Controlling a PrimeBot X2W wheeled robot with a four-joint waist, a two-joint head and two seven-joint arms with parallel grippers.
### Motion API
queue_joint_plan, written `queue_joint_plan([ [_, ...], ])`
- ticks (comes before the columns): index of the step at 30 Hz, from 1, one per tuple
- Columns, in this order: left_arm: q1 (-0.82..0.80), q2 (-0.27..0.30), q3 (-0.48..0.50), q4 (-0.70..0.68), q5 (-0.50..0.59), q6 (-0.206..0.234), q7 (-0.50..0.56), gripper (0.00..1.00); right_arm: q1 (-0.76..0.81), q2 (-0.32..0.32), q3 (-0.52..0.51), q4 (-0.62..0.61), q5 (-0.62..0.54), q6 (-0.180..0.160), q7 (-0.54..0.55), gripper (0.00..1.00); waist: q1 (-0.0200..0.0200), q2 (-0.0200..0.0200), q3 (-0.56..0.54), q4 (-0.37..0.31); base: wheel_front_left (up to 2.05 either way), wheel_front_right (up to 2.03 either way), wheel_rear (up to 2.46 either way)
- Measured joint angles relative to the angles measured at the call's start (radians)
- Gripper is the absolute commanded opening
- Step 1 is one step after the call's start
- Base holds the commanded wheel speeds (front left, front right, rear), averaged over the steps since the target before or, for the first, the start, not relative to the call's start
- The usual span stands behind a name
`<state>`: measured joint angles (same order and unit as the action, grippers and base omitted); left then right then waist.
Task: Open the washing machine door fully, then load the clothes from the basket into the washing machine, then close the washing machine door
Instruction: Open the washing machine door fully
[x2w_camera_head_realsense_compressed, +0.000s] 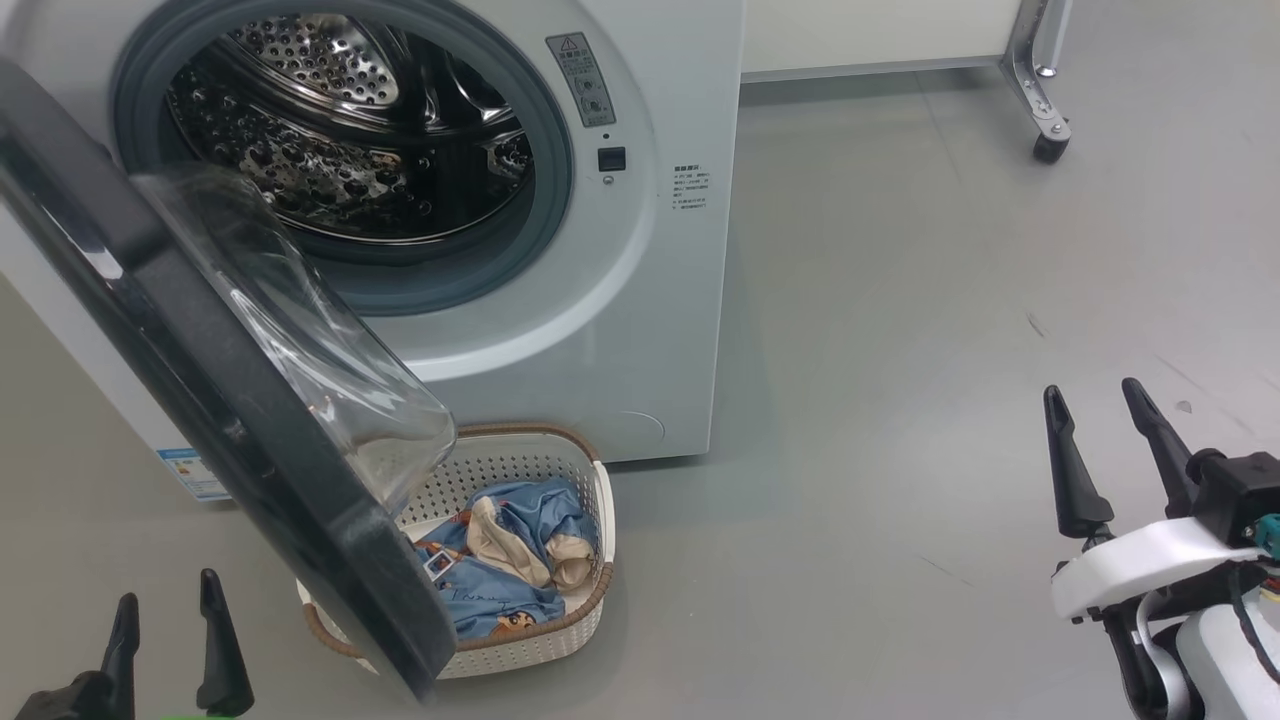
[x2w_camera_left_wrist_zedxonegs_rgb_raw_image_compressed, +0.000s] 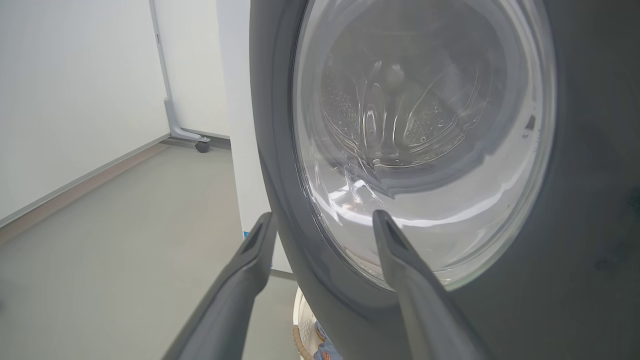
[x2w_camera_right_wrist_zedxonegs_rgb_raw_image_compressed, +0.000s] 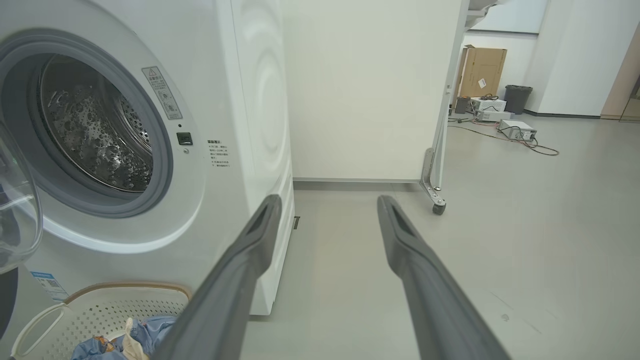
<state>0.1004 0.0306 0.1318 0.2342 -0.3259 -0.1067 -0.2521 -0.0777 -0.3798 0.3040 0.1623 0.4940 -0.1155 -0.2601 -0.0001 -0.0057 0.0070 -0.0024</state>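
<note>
The white washing machine (x2w_camera_head_realsense_compressed: 660, 300) stands at the upper left, its steel drum (x2w_camera_head_realsense_compressed: 350, 130) exposed. Its black-rimmed door (x2w_camera_head_realsense_compressed: 200, 380) hangs partly open, swung out over the cream basket (x2w_camera_head_realsense_compressed: 590, 610) on the floor in front. Blue printed clothes (x2w_camera_head_realsense_compressed: 510, 560) with beige parts lie in the basket. My left gripper (x2w_camera_head_realsense_compressed: 165, 600) is open at the lower left, just outside the door; in the left wrist view my left gripper (x2w_camera_left_wrist_zedxonegs_rgb_raw_image_compressed: 325, 220) faces the door's glass (x2w_camera_left_wrist_zedxonegs_rgb_raw_image_compressed: 425, 125). My right gripper (x2w_camera_head_realsense_compressed: 1095, 400) is open at the lower right, well away from the basket, empty.
Grey floor spreads to the right of the machine. A wheeled metal stand leg (x2w_camera_head_realsense_compressed: 1045, 110) sits at the top right. In the right wrist view a cardboard box (x2w_camera_right_wrist_zedxonegs_rgb_raw_image_compressed: 482, 70), a bin and electronics with cables (x2w_camera_right_wrist_zedxonegs_rgb_raw_image_compressed: 517, 130) lie far off.
</note>
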Motion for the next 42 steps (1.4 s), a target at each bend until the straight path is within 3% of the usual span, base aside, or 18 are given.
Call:
queue_joint_plan([
  [21,0.003,0.000,-0.004,-0.002,-0.001,-0.007,0.000,1.00,0.111,0.108,-0.109,-0.025,-0.176,0.002,0.000,1.00,0.0000,0.0000,0.004,0.019,0.00,0.00,0.00],
  [42,0.003,0.000,0.000,-0.006,0.001,-0.008,0.000,1.00,0.131,0.179,-0.181,-0.019,-0.241,0.080,0.000,1.00,0.0000,0.0000,0.006,0.027,0.00,0.00,0.00],
])
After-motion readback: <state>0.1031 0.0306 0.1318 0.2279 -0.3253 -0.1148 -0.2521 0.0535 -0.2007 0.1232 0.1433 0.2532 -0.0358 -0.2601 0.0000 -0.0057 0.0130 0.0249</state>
